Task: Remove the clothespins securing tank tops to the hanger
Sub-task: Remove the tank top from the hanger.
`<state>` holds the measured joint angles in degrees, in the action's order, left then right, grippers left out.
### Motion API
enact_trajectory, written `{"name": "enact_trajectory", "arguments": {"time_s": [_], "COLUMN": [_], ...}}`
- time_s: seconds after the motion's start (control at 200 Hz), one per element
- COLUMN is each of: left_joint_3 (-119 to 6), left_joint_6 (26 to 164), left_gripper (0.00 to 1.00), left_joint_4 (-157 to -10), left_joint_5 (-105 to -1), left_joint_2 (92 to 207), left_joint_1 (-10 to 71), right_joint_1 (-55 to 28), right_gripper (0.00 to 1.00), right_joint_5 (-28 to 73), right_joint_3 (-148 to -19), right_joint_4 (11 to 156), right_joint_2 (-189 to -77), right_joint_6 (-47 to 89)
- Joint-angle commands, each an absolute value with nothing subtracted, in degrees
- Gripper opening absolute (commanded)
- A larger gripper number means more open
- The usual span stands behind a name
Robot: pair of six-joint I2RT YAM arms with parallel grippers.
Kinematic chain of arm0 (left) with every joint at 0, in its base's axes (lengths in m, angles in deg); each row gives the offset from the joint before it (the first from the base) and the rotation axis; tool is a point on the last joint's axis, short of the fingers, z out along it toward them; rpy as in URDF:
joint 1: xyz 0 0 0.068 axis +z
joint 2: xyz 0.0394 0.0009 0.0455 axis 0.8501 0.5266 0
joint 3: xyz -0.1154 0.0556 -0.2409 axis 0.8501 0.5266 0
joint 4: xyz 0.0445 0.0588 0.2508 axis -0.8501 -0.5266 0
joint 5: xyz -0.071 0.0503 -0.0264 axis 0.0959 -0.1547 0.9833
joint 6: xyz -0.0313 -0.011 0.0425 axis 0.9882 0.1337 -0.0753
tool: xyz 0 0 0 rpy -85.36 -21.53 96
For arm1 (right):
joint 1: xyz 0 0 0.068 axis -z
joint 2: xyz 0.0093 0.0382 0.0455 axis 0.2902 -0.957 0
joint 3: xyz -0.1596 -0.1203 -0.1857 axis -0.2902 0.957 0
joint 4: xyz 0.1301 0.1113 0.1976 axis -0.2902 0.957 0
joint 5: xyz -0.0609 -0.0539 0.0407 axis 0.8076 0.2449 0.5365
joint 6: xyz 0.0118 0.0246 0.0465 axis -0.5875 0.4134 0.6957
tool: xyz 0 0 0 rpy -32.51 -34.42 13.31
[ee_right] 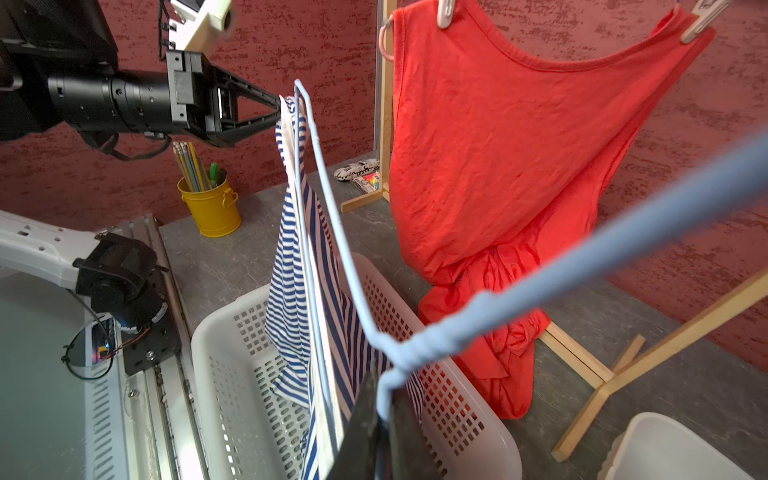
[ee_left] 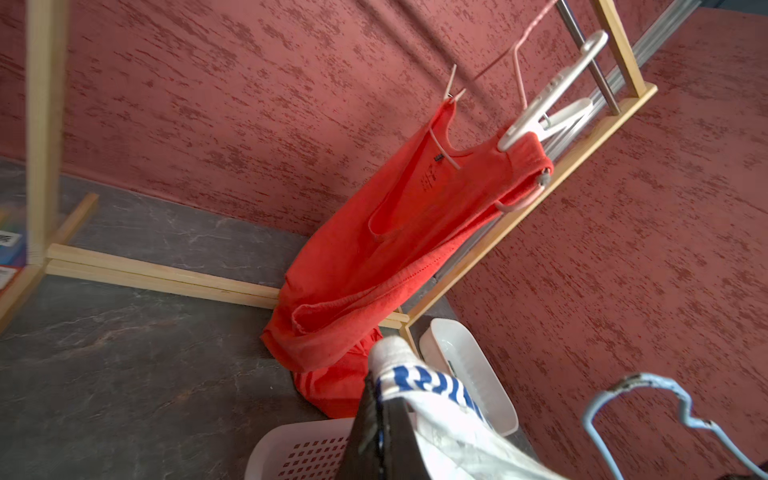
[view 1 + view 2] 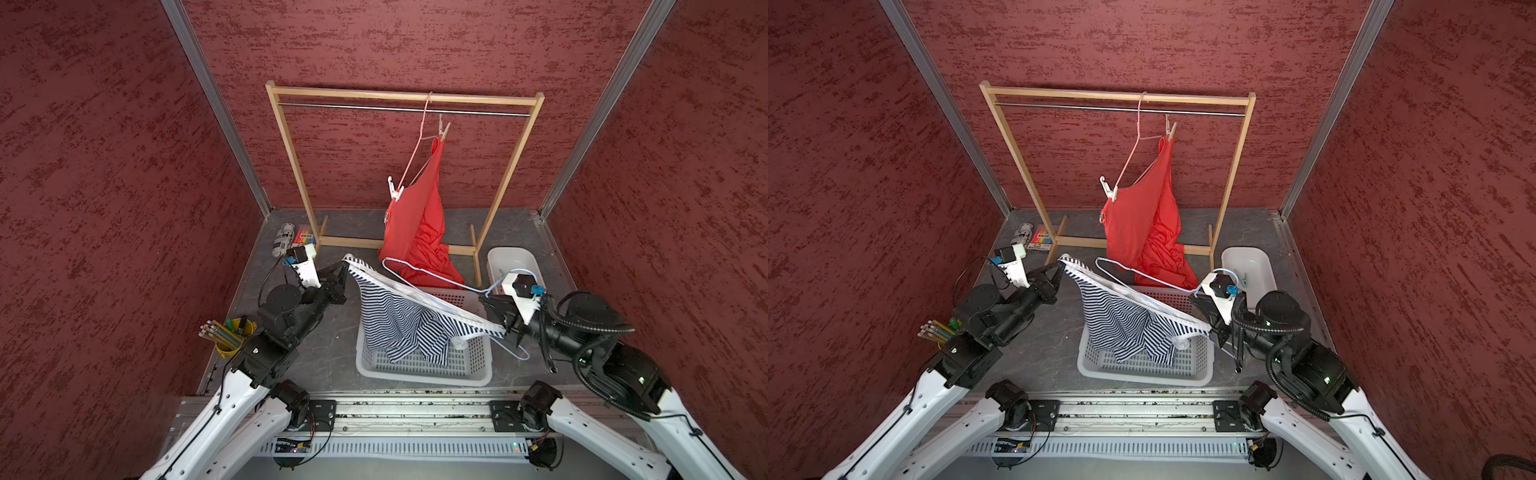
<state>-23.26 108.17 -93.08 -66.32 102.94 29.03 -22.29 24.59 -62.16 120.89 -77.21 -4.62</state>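
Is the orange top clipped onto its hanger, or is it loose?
Clipped on. A white clothespin pinches one strap of the orange top and a beige clothespin pinches the other, both on the pink hanger.

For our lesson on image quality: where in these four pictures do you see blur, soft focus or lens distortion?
Right wrist view: the blue hanger close to the lens is out of focus, the orange-red tank top sharp. Left wrist view: the wooden rack post is smeared, the striped tank top nearest the lens soft. Both top views: the wide-angle lens splays the wall rails outward.
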Motion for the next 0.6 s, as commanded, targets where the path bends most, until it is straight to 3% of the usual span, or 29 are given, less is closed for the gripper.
{"name": "enact_trajectory", "arguments": {"time_s": [0.0,0.095,0.275,0.446,0.506,0.596], "left_joint_3": [-20.7,-18.7,-20.0,-18.4,-16.6,-16.9], "left_joint_6": [108.3,108.6,99.8,97.0,96.9,101.2], "left_gripper": [0.00,0.00,0.00,0.00,0.11,0.15], "left_joint_4": [-84.2,-77.1,-73.3,-81.7,-82.2,-86.2], "left_joint_5": [-56.2,-52.5,-59.4,-76.5,-81.2,-87.8], "left_joint_2": [105.7,108.3,113.1,112.9,114.1,118.8], "left_joint_1": [29.4,26.5,12.1,2.5,-1.9,-5.3], "right_joint_1": [-22.0,-22.1,-22.1,-22.1,-22.1,-22.1], "right_gripper": [0.00,0.00,0.00,0.00,0.00,0.00], "right_joint_5": [27.4,26.8,21.7,20.7,19.7,18.9], "right_joint_3": [-60.3,-58.4,-57.7,-56.7,-56.5,-55.8], "right_joint_4": [113.5,105.1,96.7,95.2,95.6,96.0], "right_joint_2": [-76.4,-76.4,-82.6,-83.9,-83.6,-83.0], "right_joint_6": [-3.0,-2.7,-3.6,-5.0,-5.6,-6.5]}}
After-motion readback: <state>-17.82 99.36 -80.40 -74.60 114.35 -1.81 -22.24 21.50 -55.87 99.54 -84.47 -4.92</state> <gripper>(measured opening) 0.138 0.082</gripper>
